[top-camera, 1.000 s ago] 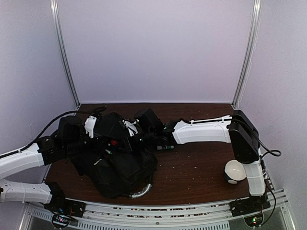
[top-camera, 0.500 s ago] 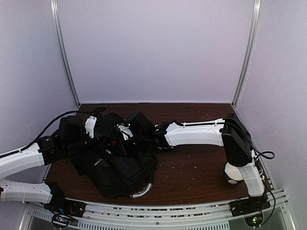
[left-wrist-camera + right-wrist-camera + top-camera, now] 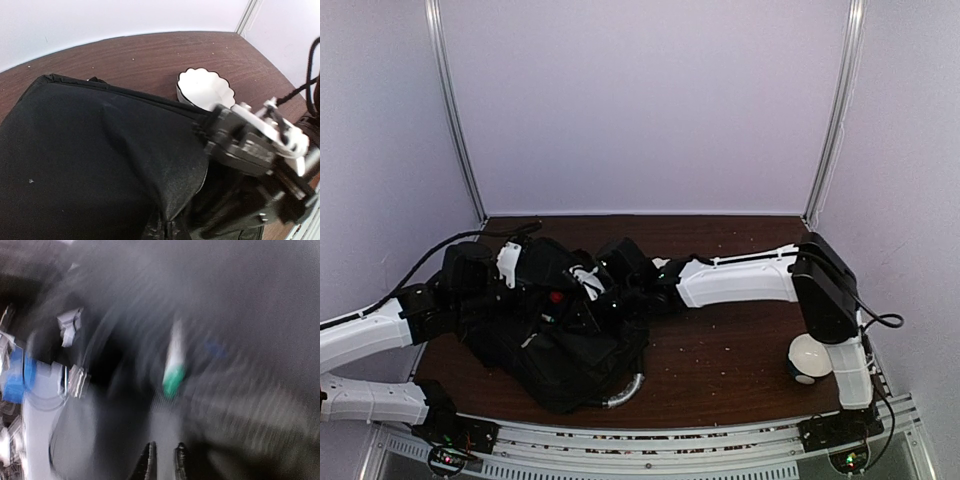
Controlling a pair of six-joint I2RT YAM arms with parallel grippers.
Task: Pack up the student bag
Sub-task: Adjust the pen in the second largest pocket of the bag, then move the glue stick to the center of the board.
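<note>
The student bag [image 3: 560, 345], a large black backpack, lies at the table's left with its silvery curved handle [image 3: 626, 391] at the near edge. My left gripper [image 3: 510, 265] is at the bag's far left. In the left wrist view its fingers are hidden and the bag's fabric [image 3: 100, 150] bunches tautly to a pinch at the bottom centre. My right gripper [image 3: 610, 278] reaches into the bag's opening from the right and also shows in the left wrist view [image 3: 250, 142]. In the blurred right wrist view its fingertips [image 3: 150, 462] stand slightly apart and empty, behind a white-and-green pen [image 3: 173, 367] lying inside the bag.
A white round bowl [image 3: 808, 358] with a dark outside sits at the table's right near the right arm's base and another, scalloped one behind the right arm shows in the left wrist view [image 3: 204, 89]. A small red spot [image 3: 557, 296] shows on the bag. Crumbs dot the brown table [image 3: 720, 350].
My right gripper pushed left into the bag's opening, then drew back a little to the right. The bag shifted slightly and its handle moved right. The left arm held still.
</note>
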